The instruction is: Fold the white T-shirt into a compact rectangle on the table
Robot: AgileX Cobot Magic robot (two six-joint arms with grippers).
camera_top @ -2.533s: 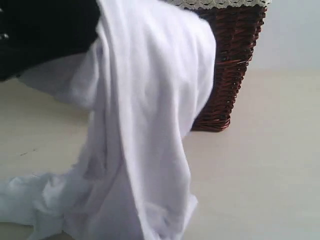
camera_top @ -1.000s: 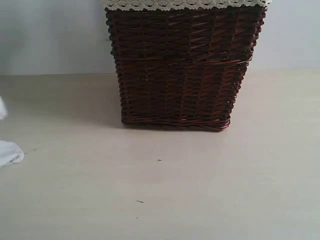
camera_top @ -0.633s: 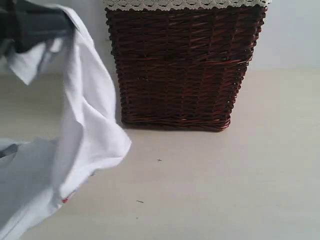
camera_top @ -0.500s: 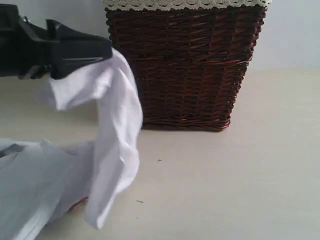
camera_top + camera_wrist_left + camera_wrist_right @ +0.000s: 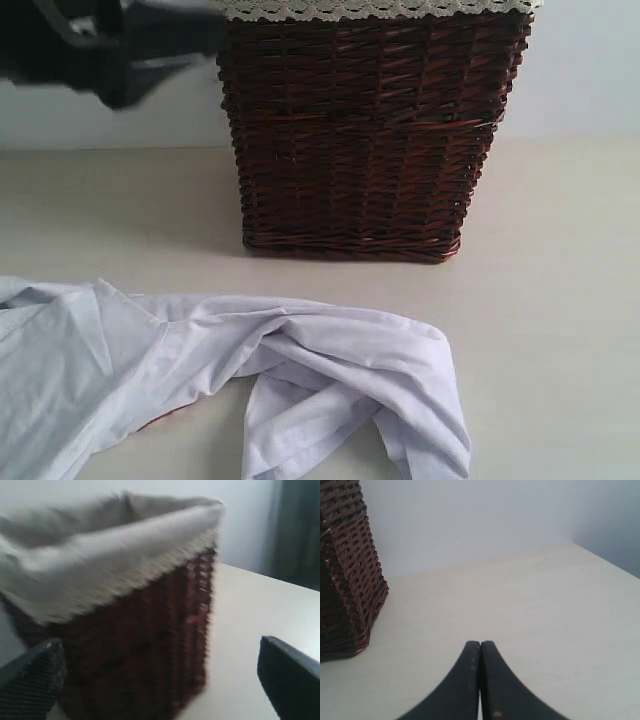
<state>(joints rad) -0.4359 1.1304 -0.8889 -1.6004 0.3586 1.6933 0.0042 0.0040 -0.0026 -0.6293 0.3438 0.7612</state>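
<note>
Lining the wicker basket [image 5: 360,140] is a grey cloth [image 5: 100,545]; left hand [image 5: 160,680] spread apart, right hand [image 5: 480,648] pressed together.

White T-shirt [image 5: 330,370]: plain white, bluish-grey shade in folds; faint red streak at its 7 o'clock edge.
Table [image 5: 560,300]: matte cream-beige, unpatterned.
Basket [image 5: 360,130]: dark brown wicker, reddish sheen, horizontal weave.
Liner [image 5: 100,540]: grey cloth; cream scalloped lace along basket's 12 o'clock rim.
Left gripper [image 5: 160,685]: black, fine dotted texture.
Right gripper [image 5: 480,675]: plain black.
Wall [image 5: 470,520]: pale blue-grey.
</note>
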